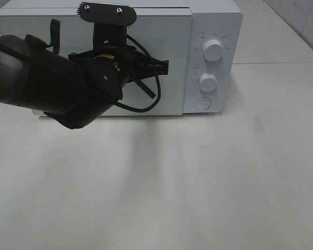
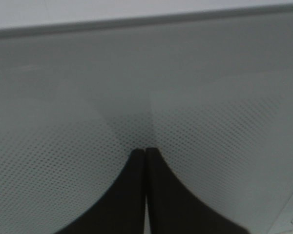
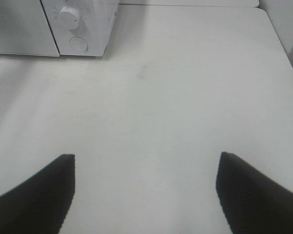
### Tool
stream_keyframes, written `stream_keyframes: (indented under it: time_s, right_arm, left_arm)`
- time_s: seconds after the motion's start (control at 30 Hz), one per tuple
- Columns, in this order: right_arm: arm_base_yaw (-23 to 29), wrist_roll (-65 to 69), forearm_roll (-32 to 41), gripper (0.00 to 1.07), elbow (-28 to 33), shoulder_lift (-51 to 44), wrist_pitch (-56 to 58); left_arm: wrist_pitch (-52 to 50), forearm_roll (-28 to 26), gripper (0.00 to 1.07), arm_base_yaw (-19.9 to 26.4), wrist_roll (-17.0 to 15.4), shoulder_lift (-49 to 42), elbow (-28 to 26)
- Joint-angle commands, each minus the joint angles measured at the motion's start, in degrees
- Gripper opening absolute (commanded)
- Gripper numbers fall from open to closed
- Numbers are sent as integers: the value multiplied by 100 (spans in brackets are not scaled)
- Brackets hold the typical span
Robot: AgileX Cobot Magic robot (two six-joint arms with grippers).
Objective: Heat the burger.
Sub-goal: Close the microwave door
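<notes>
pressing or about to press, the left hand (image 2: 145, 150) has its fingers brought together into one narrow blunt tip, aimed square at the door (image 2: 210, 97) of the microwave (image 1: 214, 31). it grips nothing. a pinched tip suits a push on a flat panel. the tip sits right at the dotted screen, but the wrist view does not settle whether it touches.

the microwave stands along the far edge of the counter (image 1: 172, 182), door flush with its front and reading as closed. the left arm crosses in front of it in the high view and covers much of the panel.

the burger shows in no view. the door's screen is opaque here, so whether it sits inside cannot be told. a closed door with bare counter in front suggests it may be.

the right hand (image 3: 145, 156) hangs with its fingers well apart, empty, over bare counter toward the near right corner. it is well clear of the upper knob (image 1: 213, 51) and the lower knob (image 1: 208, 82) at the microwave's right end. spread like that, it looks kept free for a knob, the likely next step if the food is loaded.
</notes>
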Motion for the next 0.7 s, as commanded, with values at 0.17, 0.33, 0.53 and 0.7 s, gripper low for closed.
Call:
stream_keyframes:
  time_s: [0.17, 0.33, 0.53, 0.7]
  right_arm:
    - [-46, -17, 0, 76, 17, -155, -46]
    - [-46, -17, 0, 76, 17, -155, -46]
    - [-46, -17, 0, 76, 17, -155, -46]
    - [-46, -17, 0, 76, 17, -155, -46]
  left_arm:
    - [-229, -286, 0, 241, 458, 304, -653]
    - [-132, -413, 0, 126, 516, 206, -636]
    - [-52, -762, 0, -315, 756, -97, -327]
    - [309, -768, 0, -573, 819, -430, 29]
